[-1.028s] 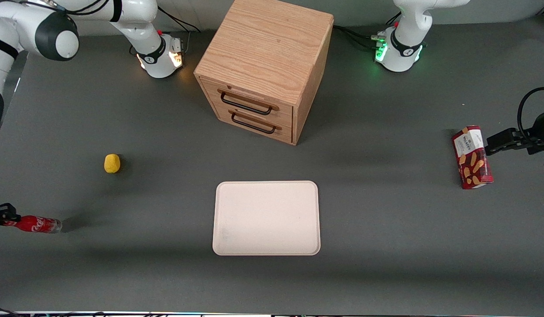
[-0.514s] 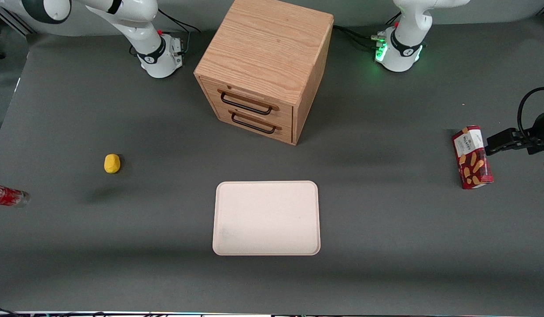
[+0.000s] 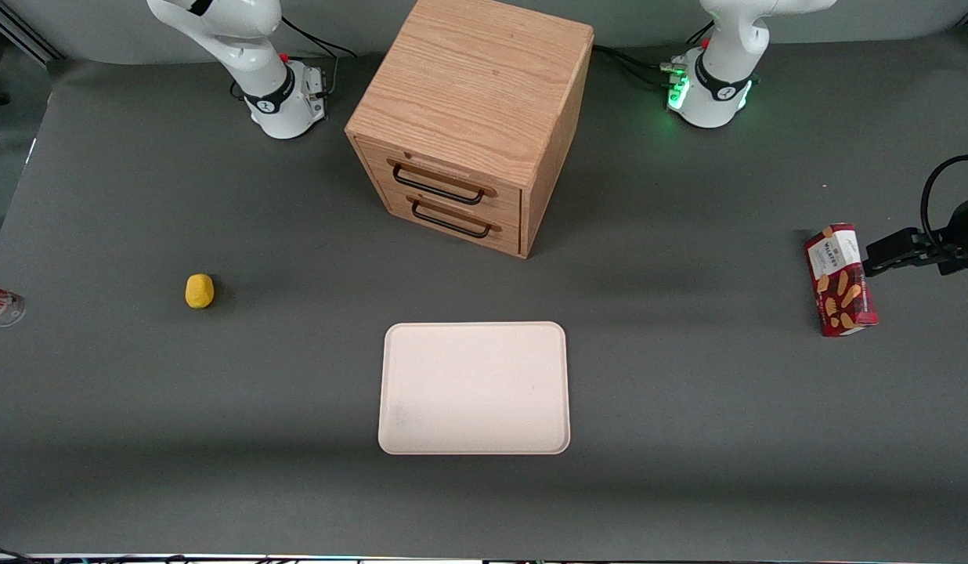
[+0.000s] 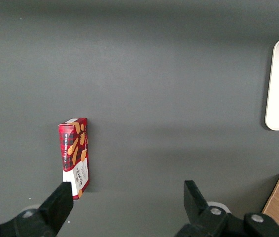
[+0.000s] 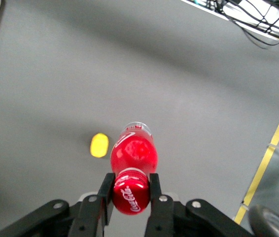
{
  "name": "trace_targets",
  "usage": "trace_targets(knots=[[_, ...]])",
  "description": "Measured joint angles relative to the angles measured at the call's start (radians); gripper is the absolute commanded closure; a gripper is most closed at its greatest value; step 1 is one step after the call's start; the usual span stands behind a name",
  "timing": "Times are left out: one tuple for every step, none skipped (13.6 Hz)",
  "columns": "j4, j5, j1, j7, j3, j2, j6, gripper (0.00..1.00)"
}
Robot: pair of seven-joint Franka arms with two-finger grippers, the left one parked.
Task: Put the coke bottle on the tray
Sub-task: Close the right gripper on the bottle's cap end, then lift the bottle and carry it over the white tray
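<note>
Coke bottle being carried, away from the tray

The pincer (image 5: 131, 190), clamping the coke bottle (image 5: 133, 163) at its cap, is lifting it off the desk (image 3: 688, 407) toward the working arm's end; the tray (image 3: 474, 388) is waiting well apart.

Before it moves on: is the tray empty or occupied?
Empty: the tray is bare; the gripper holds the coke bottle toward the working arm's end.

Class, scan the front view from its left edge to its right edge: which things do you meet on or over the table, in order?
coke bottle held in the pincer → yellow ball → tray → biscuit box
</note>
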Motion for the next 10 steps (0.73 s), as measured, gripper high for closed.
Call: trace_targets(knots=[[0.0,0.0,0.045,0.061,0.0,-0.001,-0.008,1.0],[-0.001,0.0,0.098,0.13,0.001,-0.001,-0.016,1.0],[-0.001,0.0,0.154,0.206,0.002,-0.001,-0.021,1.0],[-0.001,0.0,0.213,0.288,0.003,-0.001,-0.023,1.0],[0.0,0.0,0.274,0.375,0.005,-0.001,-0.025,1.0],[0.0,0.0,0.335,0.468,0.006,-0.001,-0.027,1.0],[0.0,0.001,0.388,0.561,0.008,-0.001,-0.029,1.0],[-0.001,0.004,0.438,0.655,0.01,-0.001,-0.03,1.0],[-0.001,0.008,0.485,0.749,0.013,0.0,-0.028,1.0],[0.0,0.011,0.529,0.839,0.019,0.003,-0.021,1.0]])
